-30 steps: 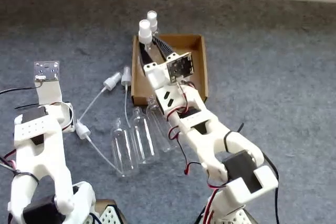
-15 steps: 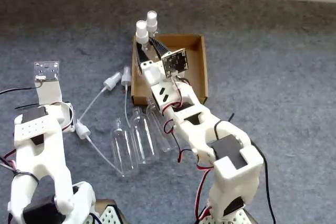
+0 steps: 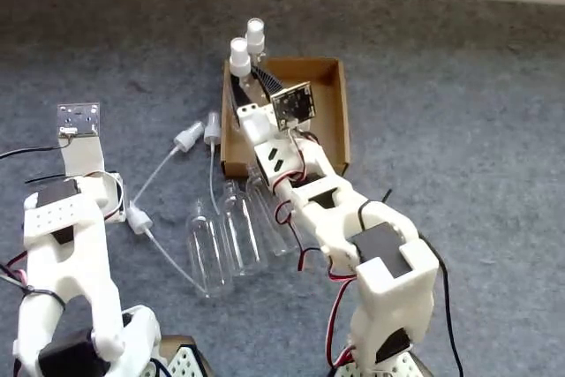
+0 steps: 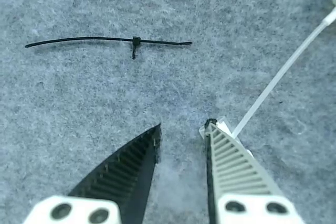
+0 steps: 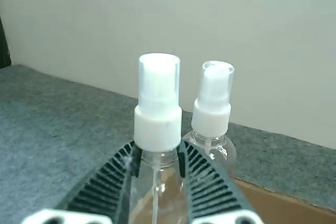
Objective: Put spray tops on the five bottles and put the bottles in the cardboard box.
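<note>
The right gripper (image 5: 157, 157) is clamped on the neck of a capped bottle (image 5: 157, 108), held upright at the far corner of the cardboard box (image 3: 342, 112). Just beyond the gripper stands a second capped bottle (image 5: 212, 106), close beside the held one. To place it well, lower straight down until the base seems seated, part the jaws only slightly, then lift away without nudging the neighbour. Behind the gripper, three uncapped bottles (image 3: 234, 231) lie on the counter (image 3: 459, 86). The left gripper (image 4: 181, 132) rests with its jaws apart, a spray top's tube (image 4: 283, 72) beside one finger.
</note>
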